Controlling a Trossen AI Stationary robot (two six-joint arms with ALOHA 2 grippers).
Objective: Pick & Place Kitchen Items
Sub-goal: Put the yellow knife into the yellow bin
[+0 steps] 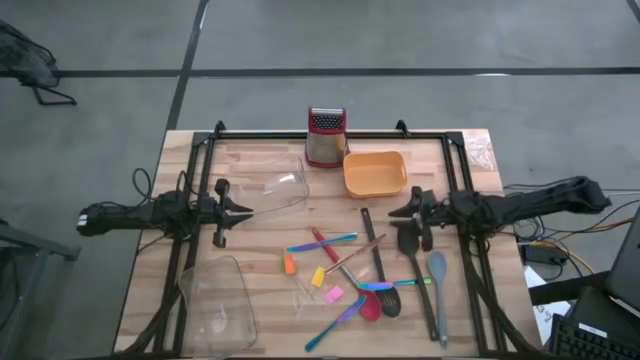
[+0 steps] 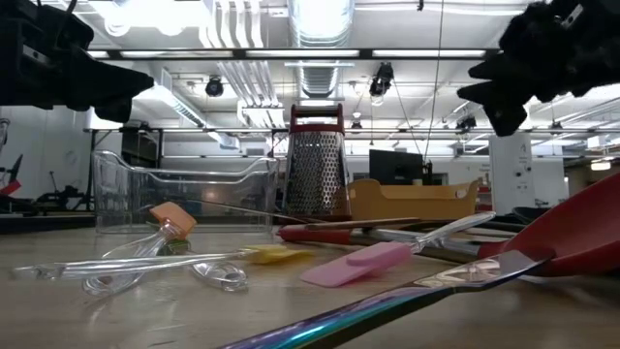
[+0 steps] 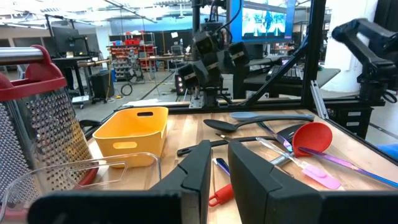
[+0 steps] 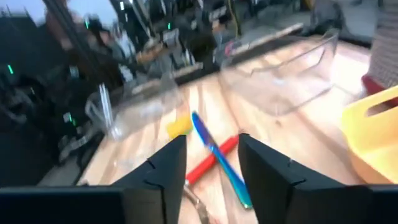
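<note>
The kitchen items lie loose in the middle of the wooden table: a blue-green stick [image 1: 322,243] crossing a red one [image 1: 326,246], thumb-sized orange [image 1: 289,263], yellow [image 1: 319,276] and pink [image 1: 334,294] pieces, a red spoon [image 1: 370,305], a black spatula [image 1: 409,243], a black slotted spoon [image 1: 384,290] and a grey spoon [image 1: 438,270]. My left gripper [image 1: 243,210] hovers left of them, level, with a narrow gap between its fingers [image 3: 220,171] and nothing in it. My right gripper [image 1: 398,213] hovers right of them, open and empty [image 4: 212,168], above the black spatula.
A steel grater with a red top [image 1: 325,135] stands at the far edge, with an orange tray [image 1: 375,172] beside it. One clear tub [image 1: 275,190] lies just ahead of my left gripper, and another [image 1: 215,300] lies near the front left. A black frame runs along the table's sides.
</note>
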